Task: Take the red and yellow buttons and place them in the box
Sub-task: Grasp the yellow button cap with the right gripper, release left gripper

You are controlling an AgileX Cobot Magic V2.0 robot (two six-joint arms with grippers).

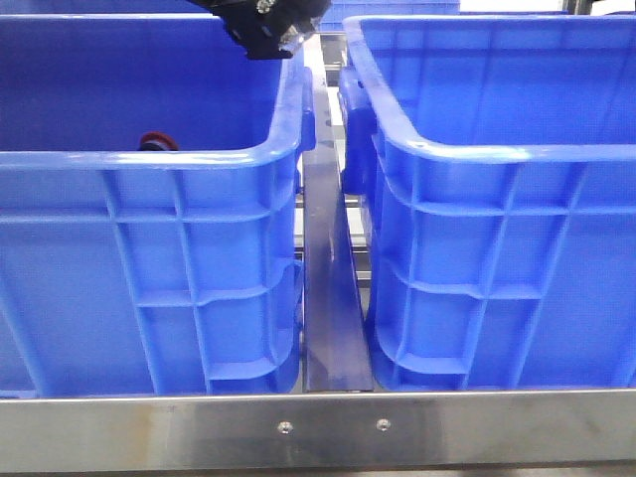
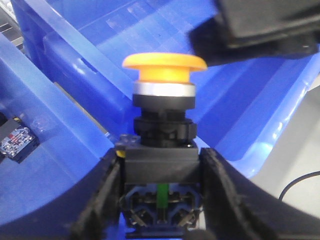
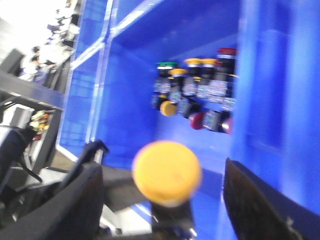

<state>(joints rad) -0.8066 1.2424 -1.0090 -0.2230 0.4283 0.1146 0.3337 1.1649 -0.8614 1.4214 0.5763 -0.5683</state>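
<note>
Clamped in the left tool (image 2: 160,200), the yellow button (image 2: 164,70) stands cap-up beside the box (image 2: 65,145) rim; right tool (image 3: 160,200) gapes wide.

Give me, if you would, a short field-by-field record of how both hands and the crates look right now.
left hand: shut on the yellow button, gripping its black body
right hand: open, fingers either side of the yellow cap, not touching
left crate: red cap showing just over the near rim
right crate: contents hidden in front view
button pile: yellow, red and green buttons on a crate floor
</note>
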